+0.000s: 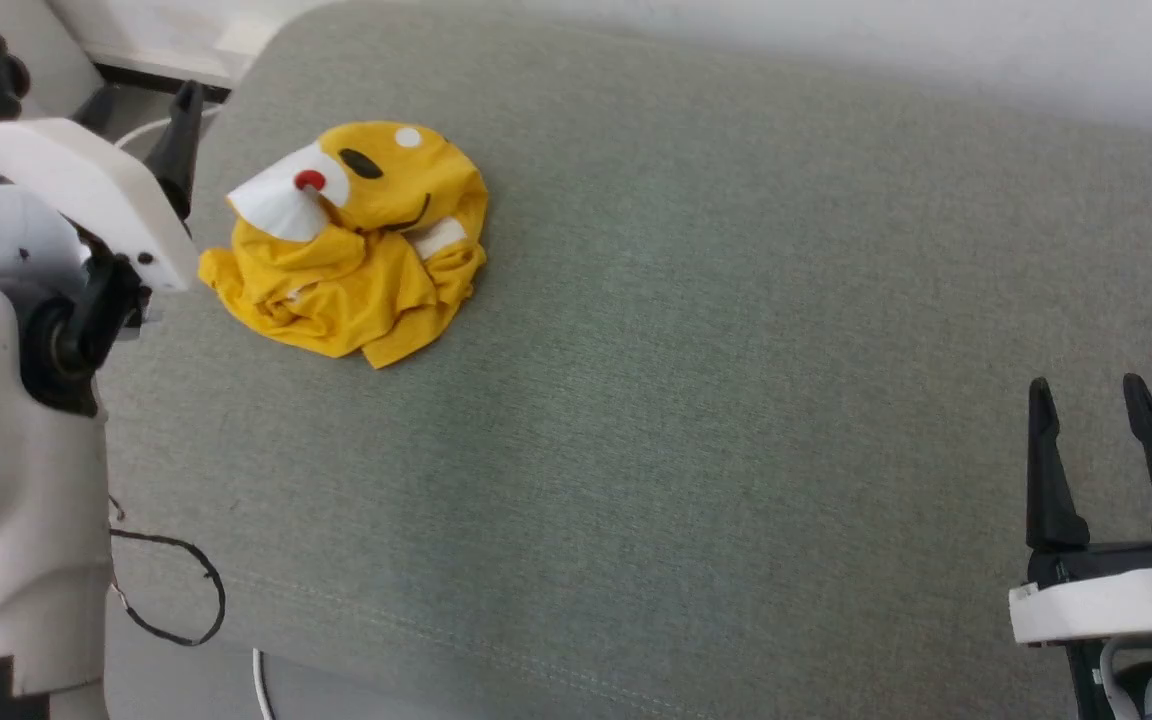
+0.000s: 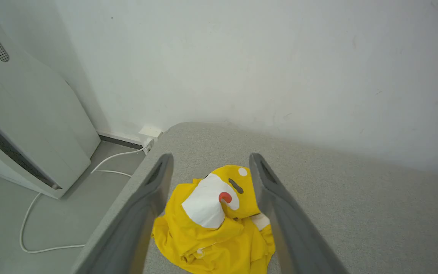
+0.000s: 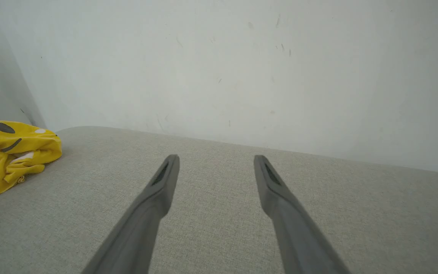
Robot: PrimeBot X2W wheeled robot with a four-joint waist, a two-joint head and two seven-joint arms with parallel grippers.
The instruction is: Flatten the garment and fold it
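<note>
The garment (image 1: 351, 245) is a small yellow T-shirt lying crumpled in a heap at the far left of the grey fabric surface (image 1: 696, 420). Its print faces up, with a white patch, a red dot and black marks. My left gripper (image 2: 210, 156) hovers open above and just short of the garment (image 2: 215, 224), which shows between its fingers. One dark left finger (image 1: 181, 140) rises beside the heap's left side. At the lower right, far from the shirt, my right gripper (image 1: 1086, 385) is open and holds nothing. It (image 3: 216, 158) points at bare fabric, with the garment (image 3: 13, 152) far to its left.
The surface's rounded left edge (image 2: 127, 186) drops to the floor, where a white appliance (image 2: 25, 125) and a white cable (image 2: 70, 182) lie. A pale wall (image 3: 219, 68) runs along the far side. A black cable loop (image 1: 198, 590) hangs by my body.
</note>
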